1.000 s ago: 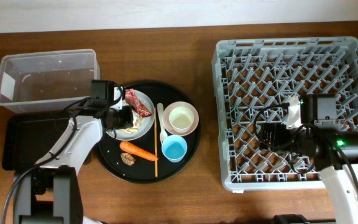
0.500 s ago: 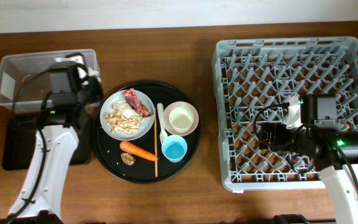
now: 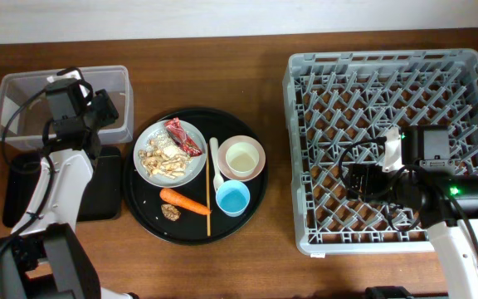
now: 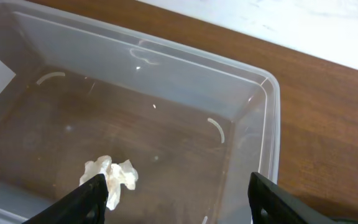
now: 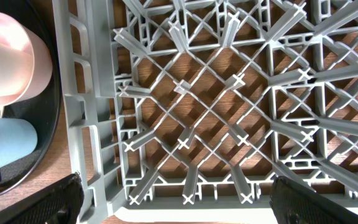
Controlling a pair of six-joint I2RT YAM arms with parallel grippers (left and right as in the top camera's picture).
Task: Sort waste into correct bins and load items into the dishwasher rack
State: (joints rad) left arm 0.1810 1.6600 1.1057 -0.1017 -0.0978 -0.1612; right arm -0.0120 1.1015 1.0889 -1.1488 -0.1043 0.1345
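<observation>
My left gripper (image 4: 178, 186) hangs open over the clear tub (image 4: 166, 68), and white crumpled paper (image 4: 114, 174) lies loose on the tub's floor beside the left finger. On the grey plate (image 3: 143, 141) rest a red wrapper (image 3: 182, 137) and beige food scraps (image 3: 163, 159). A carrot (image 3: 184, 201), a brown lump (image 3: 171, 212), a pink bowl (image 3: 241, 158), a blue cup (image 3: 232, 198), a white fork (image 3: 216, 158) and a wooden stick (image 3: 208, 195) sit nearby. My right gripper (image 5: 176, 193) is open and empty above the dishwasher rack (image 5: 229, 93), near its left wall.
A round black tray (image 3: 239, 223) carries the plate, bowl, cup and scraps between the bins and the rack. The shallow black rectangular tray (image 3: 15, 199) lies in front of the clear tub, partly under my left arm.
My left arm swung from the plate back over the clear tub and its jaws opened. The white paper now lies in the tub. The right arm has not moved.
</observation>
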